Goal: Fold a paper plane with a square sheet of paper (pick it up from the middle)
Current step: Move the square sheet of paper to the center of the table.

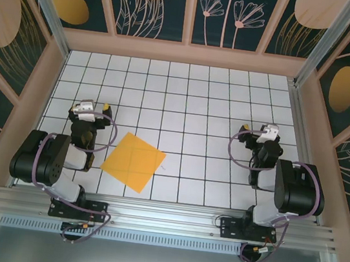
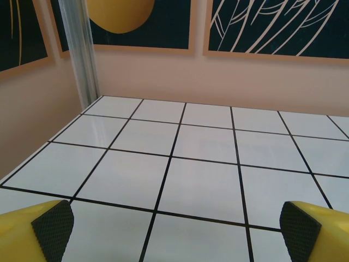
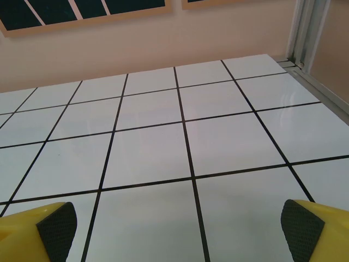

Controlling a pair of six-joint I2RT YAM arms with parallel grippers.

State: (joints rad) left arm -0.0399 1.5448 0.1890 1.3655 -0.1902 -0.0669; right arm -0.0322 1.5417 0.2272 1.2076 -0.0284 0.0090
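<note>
The square sheet of paper (image 1: 133, 161) is orange-yellow and lies flat on the white grid table near the front, turned like a diamond, with no folds showing. My left gripper (image 1: 92, 105) hovers just left of and behind the sheet, apart from it. In the left wrist view the left gripper (image 2: 174, 228) is open, with only bare tiles between its yellow fingers (image 2: 52, 225). My right gripper (image 1: 261, 128) is far to the right of the sheet. Seen from its wrist, the right gripper (image 3: 174, 229) is also open, and its black pads (image 3: 301, 228) hold nothing.
Peach-framed walls with dark floral panels (image 1: 157, 5) enclose the table on three sides. An aluminium post (image 2: 79, 52) stands in the back left corner. A metal rail (image 1: 163, 217) carrying both arm bases runs along the near edge.
</note>
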